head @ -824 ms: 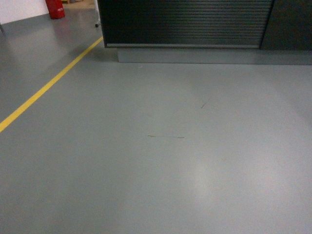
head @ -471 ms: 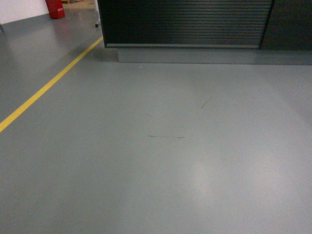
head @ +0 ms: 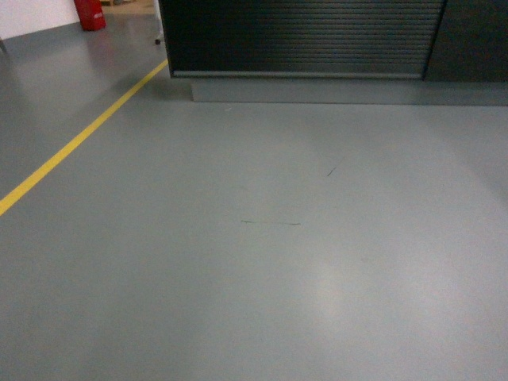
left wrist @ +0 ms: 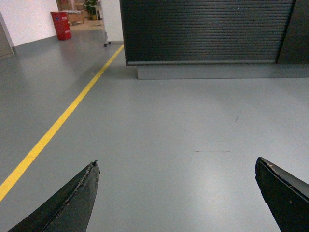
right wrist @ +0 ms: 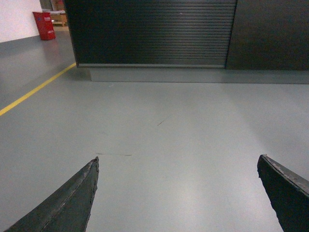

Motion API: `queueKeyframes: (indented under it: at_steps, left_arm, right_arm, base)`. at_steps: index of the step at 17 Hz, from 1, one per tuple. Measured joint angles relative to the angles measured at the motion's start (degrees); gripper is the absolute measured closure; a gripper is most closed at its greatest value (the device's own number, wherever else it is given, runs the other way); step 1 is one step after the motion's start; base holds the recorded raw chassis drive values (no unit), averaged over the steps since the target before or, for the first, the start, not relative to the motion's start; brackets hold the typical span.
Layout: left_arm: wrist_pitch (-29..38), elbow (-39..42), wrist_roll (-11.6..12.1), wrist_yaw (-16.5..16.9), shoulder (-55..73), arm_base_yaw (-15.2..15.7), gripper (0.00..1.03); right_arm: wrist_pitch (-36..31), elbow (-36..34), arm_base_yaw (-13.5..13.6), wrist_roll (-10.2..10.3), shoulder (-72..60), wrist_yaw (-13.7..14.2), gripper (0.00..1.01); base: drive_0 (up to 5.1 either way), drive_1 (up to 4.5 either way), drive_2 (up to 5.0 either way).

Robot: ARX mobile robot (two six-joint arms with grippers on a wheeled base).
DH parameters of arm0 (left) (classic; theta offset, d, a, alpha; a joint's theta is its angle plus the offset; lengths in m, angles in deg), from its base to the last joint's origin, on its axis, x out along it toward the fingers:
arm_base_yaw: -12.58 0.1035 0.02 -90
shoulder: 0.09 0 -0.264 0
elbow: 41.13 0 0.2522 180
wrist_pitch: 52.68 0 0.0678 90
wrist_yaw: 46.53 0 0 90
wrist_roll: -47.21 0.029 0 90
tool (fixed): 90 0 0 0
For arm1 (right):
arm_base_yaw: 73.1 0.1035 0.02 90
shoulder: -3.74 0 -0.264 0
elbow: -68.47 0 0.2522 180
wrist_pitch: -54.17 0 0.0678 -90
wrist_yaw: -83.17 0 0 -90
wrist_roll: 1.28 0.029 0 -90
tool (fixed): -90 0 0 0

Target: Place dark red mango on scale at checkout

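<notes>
The checkout (head: 302,40) shows only as its dark front of horizontal slats on a grey plinth, across the top of the head view; both wrist views show that front (left wrist: 207,29) (right wrist: 154,31) too. The dark red mango and the scale are out of view. My left gripper (left wrist: 176,164) is open, its two dark fingers wide apart over bare grey floor. Open as well, my right gripper (right wrist: 177,162) holds nothing between its fingers. Neither gripper appears in the head view.
A yellow floor line (head: 79,139) runs diagonally on the left toward the counter's left corner. A red bin (left wrist: 61,25) stands far back left. A darker panel (right wrist: 270,34) adjoins the slatted front on the right. Grey floor (head: 278,262) lies between me and the counter.
</notes>
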Motion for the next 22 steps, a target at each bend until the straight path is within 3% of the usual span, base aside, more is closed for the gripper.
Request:
queueKeyframes:
  at_steps: [13, 22]
  left_arm:
    - [0.00, 0.00, 0.00, 0.00, 0.00, 0.00, 0.05]
    - [-0.02, 0.00, -0.02, 0.00, 0.00, 0.00, 0.05]
  right_arm:
    - [0.00, 0.00, 0.00, 0.00, 0.00, 0.00, 0.03]
    - [-0.09, 0.00, 0.00, 0.00, -0.02, 0.00, 0.03]
  base:
    - [0.0, 0.00, 0.0]
    - [0.0, 3.62, -3.6]
